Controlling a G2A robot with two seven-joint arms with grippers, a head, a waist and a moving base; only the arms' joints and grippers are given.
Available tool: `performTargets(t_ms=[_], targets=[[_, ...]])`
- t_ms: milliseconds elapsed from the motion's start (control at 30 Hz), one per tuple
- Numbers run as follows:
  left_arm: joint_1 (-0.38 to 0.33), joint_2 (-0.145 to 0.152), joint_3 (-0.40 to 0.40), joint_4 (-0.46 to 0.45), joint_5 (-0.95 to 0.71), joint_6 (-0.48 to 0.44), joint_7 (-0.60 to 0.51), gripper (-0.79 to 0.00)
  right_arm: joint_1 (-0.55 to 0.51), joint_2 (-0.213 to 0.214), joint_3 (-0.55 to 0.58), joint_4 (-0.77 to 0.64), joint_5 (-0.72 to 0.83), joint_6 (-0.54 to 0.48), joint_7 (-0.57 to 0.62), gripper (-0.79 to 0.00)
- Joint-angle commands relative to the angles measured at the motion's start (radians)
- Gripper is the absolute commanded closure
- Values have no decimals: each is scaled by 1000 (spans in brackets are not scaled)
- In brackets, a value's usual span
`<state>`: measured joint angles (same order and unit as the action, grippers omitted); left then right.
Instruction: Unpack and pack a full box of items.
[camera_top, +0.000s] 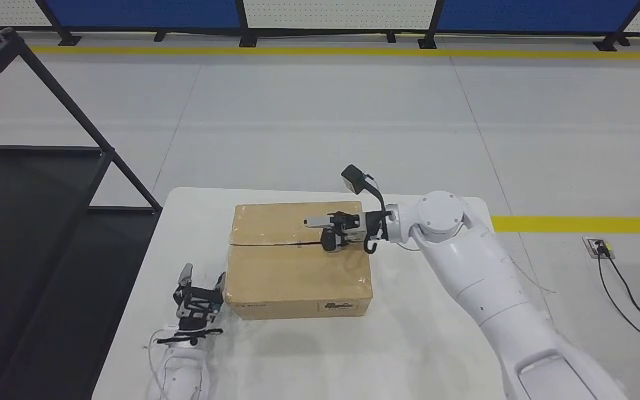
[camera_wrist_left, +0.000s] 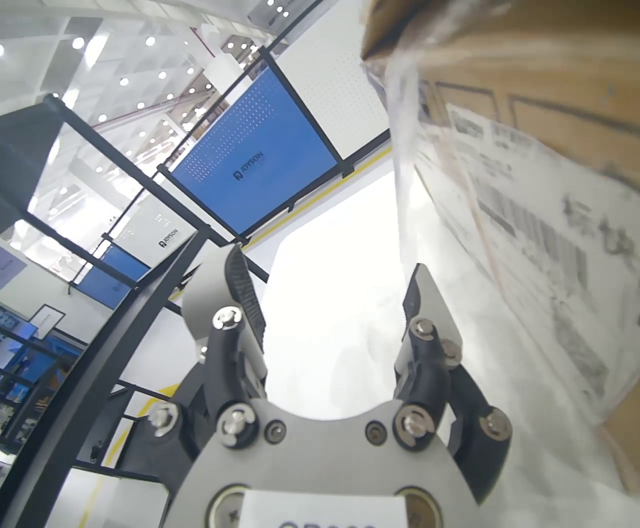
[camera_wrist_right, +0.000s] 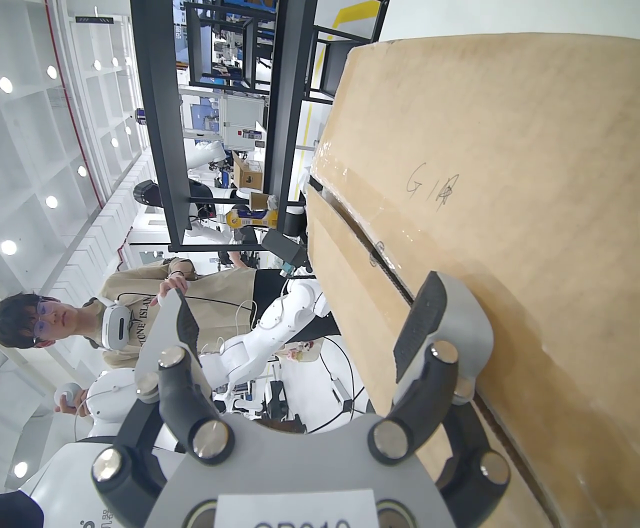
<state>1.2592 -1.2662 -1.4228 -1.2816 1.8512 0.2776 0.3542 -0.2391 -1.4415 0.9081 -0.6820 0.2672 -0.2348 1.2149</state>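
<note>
A closed brown cardboard box stands in the middle of the white table, its top flaps meeting at a taped seam. My right gripper is open above the box top, right at the seam, with one finger against the cardboard and nothing between the fingers. My left gripper is open and low on the table beside the box's left side, close to its labelled wall; the fingers hold nothing.
A black metal rack stands off the table's left edge. Bare tabletop lies in front of and to the right of the box. Blue and white partition panels line the far floor.
</note>
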Motion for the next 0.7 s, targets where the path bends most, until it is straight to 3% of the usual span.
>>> performTargets(t_ms=[0, 167, 233, 367, 467, 667], targets=[[2, 1, -7, -5, -23, -38, 1, -597, 0, 0, 1, -1, -1, 1, 1, -785], [-9, -2, -14, -15, -96, -97, -24, -597, -2, 2, 4, -3, -3, 2, 0, -785], [-8, -4, -17, -28, -164, -160, -42, -597, -4, 2, 6, -5, -4, 3, 0, -785], [13, 2, -36, -51, -180, -229, -54, -662, -9, 5, 10, -15, -8, 5, -2, -785], [29, 8, -51, -70, -188, -284, -64, -668, -13, 7, 13, -23, -11, 9, -3, -785], [26, 8, -63, -88, -226, -301, -91, -699, -20, 9, 14, -41, -16, 19, -7, -785]])
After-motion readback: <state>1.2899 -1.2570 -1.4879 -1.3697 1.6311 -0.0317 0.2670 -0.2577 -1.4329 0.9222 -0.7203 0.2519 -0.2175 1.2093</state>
